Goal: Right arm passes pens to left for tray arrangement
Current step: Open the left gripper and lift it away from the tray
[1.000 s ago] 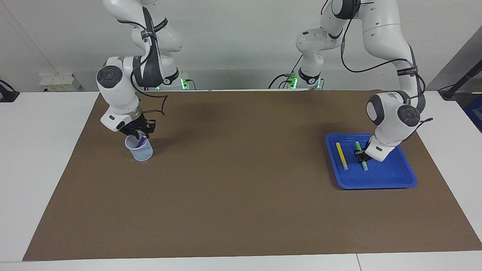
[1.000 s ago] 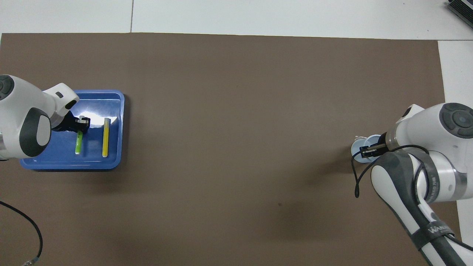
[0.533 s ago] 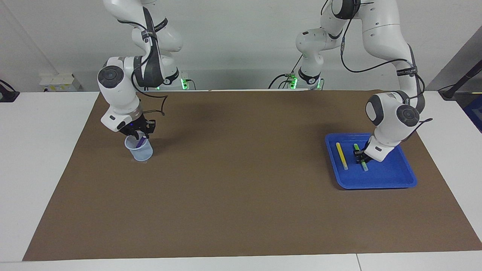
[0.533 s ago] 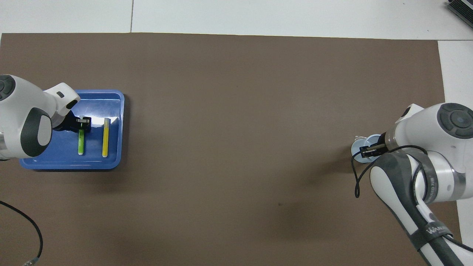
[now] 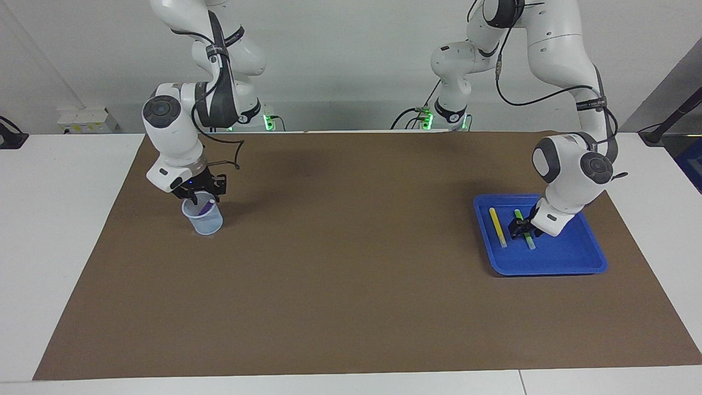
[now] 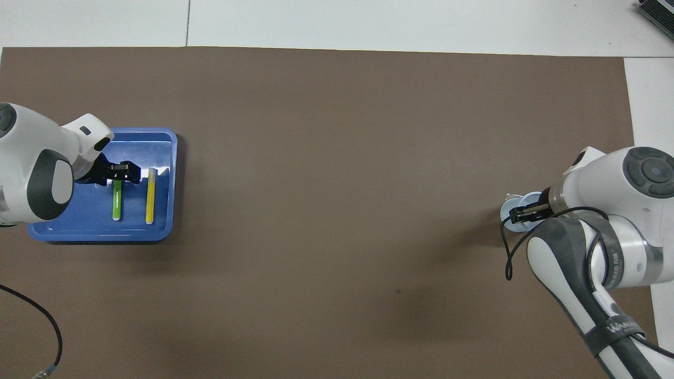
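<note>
The blue tray (image 5: 581,266) (image 6: 63,231) lies at the left arm's end of the table. In it a yellow pen (image 5: 497,226) (image 6: 150,196) and a green pen (image 5: 527,239) (image 6: 117,201) lie side by side. My left gripper (image 5: 522,226) (image 6: 122,171) hangs open just over the green pen's end, not holding it. The purple pen (image 5: 209,206) leans inside a translucent cup (image 5: 204,220) (image 6: 512,217) at the right arm's end. My right gripper (image 5: 200,195) (image 6: 528,212) sits open at the cup's mouth, above the purple pen.
A brown mat (image 5: 351,274) (image 6: 337,158) covers most of the white table. A black cable (image 6: 37,316) loops over the mat near the left arm's base. A dark object (image 5: 672,118) leans in at the left arm's end.
My left gripper opened and let go of the green pen, which now lies straight beside the yellow one. My right gripper stayed at the cup and spread its fingers.
</note>
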Robot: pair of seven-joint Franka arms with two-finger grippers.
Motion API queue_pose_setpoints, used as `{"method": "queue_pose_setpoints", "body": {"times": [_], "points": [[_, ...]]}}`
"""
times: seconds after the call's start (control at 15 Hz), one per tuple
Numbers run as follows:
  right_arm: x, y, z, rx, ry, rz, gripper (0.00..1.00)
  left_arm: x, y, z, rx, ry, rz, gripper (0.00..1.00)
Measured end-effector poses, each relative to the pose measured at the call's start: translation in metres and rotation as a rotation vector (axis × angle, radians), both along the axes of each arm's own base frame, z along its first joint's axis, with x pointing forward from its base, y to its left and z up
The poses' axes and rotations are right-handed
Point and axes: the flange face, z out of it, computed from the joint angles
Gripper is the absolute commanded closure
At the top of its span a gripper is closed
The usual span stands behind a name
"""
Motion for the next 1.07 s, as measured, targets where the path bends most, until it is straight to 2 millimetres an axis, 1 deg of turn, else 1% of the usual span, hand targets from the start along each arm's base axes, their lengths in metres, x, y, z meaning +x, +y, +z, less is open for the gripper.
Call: {"method": "queue_pose_setpoints", "body": {"times": [0.07, 0.13, 0.2, 0.27, 0.4, 0.53, 0.6, 0.67, 0.73, 0.8, 0.87, 0.93, 1.0, 1.07], "points": [[0.0, 0.0, 0.0, 0.0, -0.001, 0.0, 0.44, 0.002, 0.0, 0.005, -0.008, 0.008, 0.008, 0.1], [0.0, 0.0, 0.0, 0.0, -0.003, 0.0, 0.48, 0.004, 0.0, 0.011, -0.016, 0.016, 0.015, 0.1], [0.001, 0.0, 0.0, 0.001, -0.008, 0.001, 0.51, 0.006, 0.0, 0.018, -0.027, 0.022, 0.023, 0.07], [0.002, 0.0, 0.0, 0.001, -0.013, 0.001, 0.52, 0.008, 0.0, 0.024, -0.041, 0.032, 0.033, 0.0], [0.002, 0.0, -0.001, 0.002, -0.015, 0.002, 0.55, 0.011, -0.001, 0.04, -0.057, 0.059, 0.046, 0.0], [0.002, 0.0, -0.002, 0.003, -0.013, 0.002, 0.55, 0.012, -0.001, 0.061, -0.059, 0.084, 0.068, 0.0], [0.003, 0.001, -0.001, 0.003, -0.014, 0.003, 0.57, 0.012, -0.001, 0.074, -0.059, 0.096, 0.076, 0.0], [0.003, 0.002, -0.001, 0.003, -0.014, 0.006, 0.64, 0.012, -0.002, 0.086, -0.059, 0.107, 0.083, 0.0], [0.003, 0.002, -0.001, 0.003, -0.014, 0.006, 0.67, 0.011, -0.003, 0.098, -0.059, 0.113, 0.094, 0.0], [0.003, 0.002, -0.001, 0.003, -0.014, 0.006, 0.68, 0.009, -0.006, 0.108, -0.062, 0.116, 0.114, 0.0], [0.003, 0.003, -0.001, 0.003, -0.015, 0.008, 0.67, 0.007, -0.009, 0.117, -0.074, 0.118, 0.143, 0.0], [0.003, 0.004, -0.001, 0.003, -0.015, 0.009, 0.63, 0.005, -0.013, 0.125, -0.092, 0.12, 0.171, 0.0], [0.003, 0.004, -0.001, 0.003, -0.016, 0.009, 0.53, 0.002, -0.017, 0.133, -0.108, 0.122, 0.195, 0.0], [0.003, 0.004, -0.001, 0.003, -0.016, 0.01, 0.39, -0.002, -0.021, 0.141, -0.119, 0.128, 0.216, 0.0]]}}
